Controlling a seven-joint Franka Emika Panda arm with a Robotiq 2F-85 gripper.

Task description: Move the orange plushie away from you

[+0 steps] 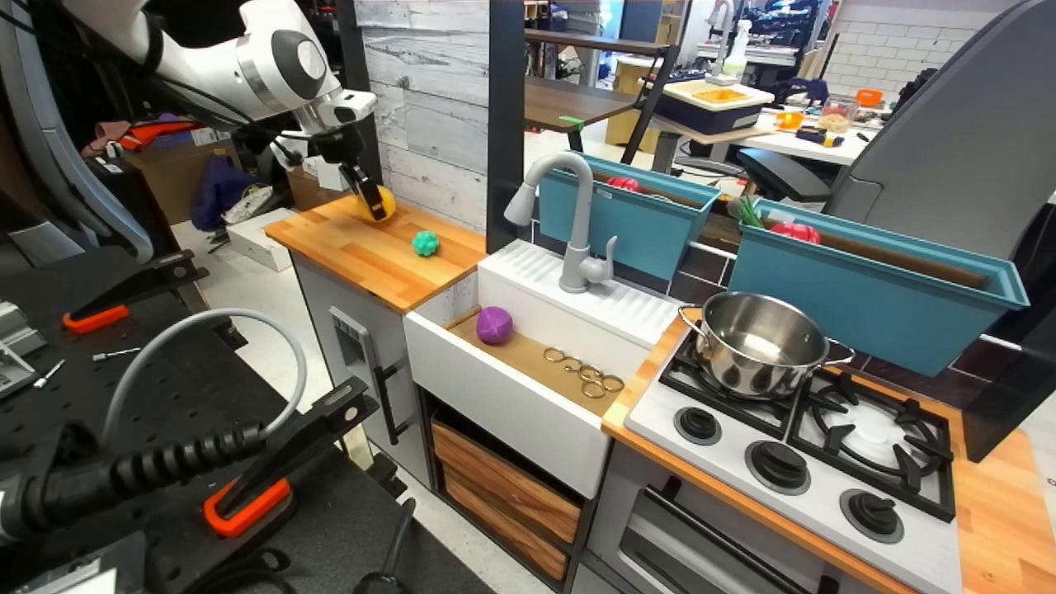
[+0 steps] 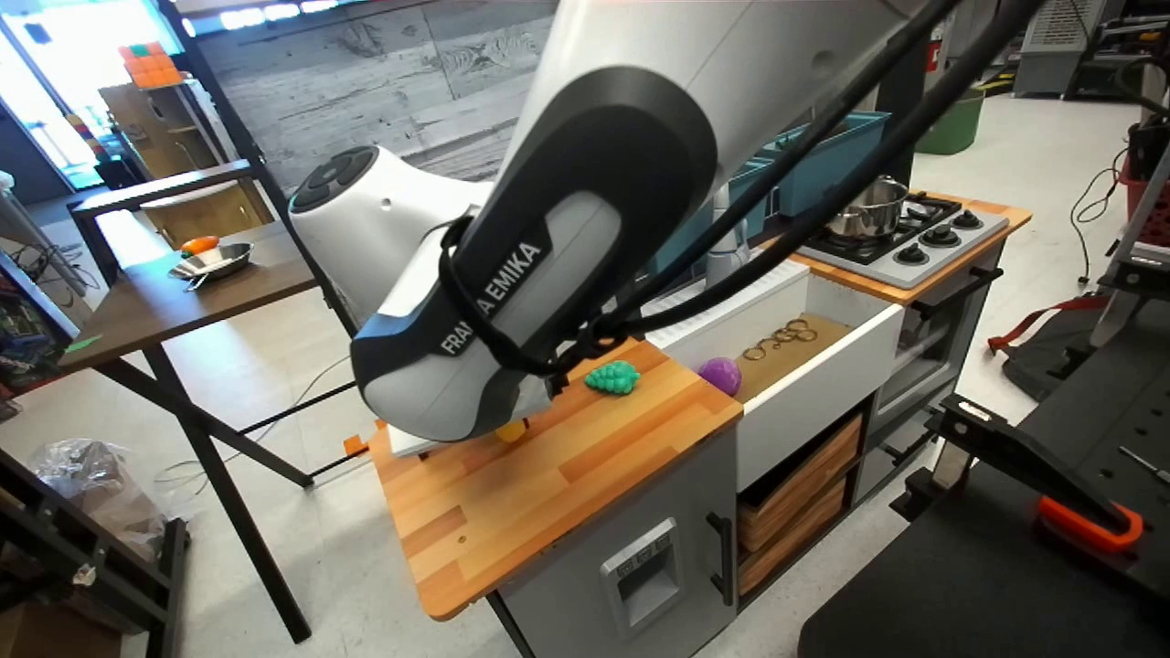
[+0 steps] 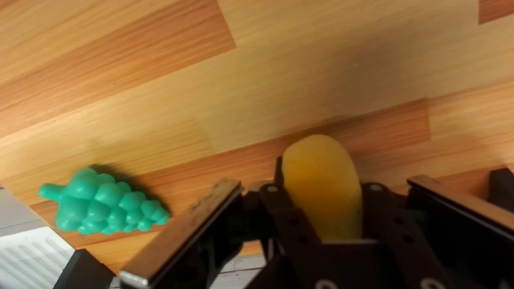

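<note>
The orange plushie, a rounded soft toy that looks yellow-orange here, is between the fingers of my gripper [image 3: 321, 196] in the wrist view [image 3: 321, 176]. The fingers are at its sides, and the gripper is opening to let go of it. In an exterior view the plushie [image 1: 388, 200] shows around the dark fingers of the gripper [image 1: 371, 200], at the far left end of the wooden counter [image 1: 371, 264]. In an exterior view only a small part of the plushie [image 2: 512, 430] shows below the arm, and the gripper is mostly hidden. I cannot tell whether the plushie touches the counter.
A green grape-shaped toy [image 1: 426, 243] lies on the counter beside the gripper. A purple ball [image 1: 494, 325] and several gold rings [image 1: 592, 375] lie in the white sink [image 1: 511, 412]. A grey wood-pattern wall [image 1: 437, 124] stands along the counter's back. A pot [image 1: 759, 346] stands on the stove.
</note>
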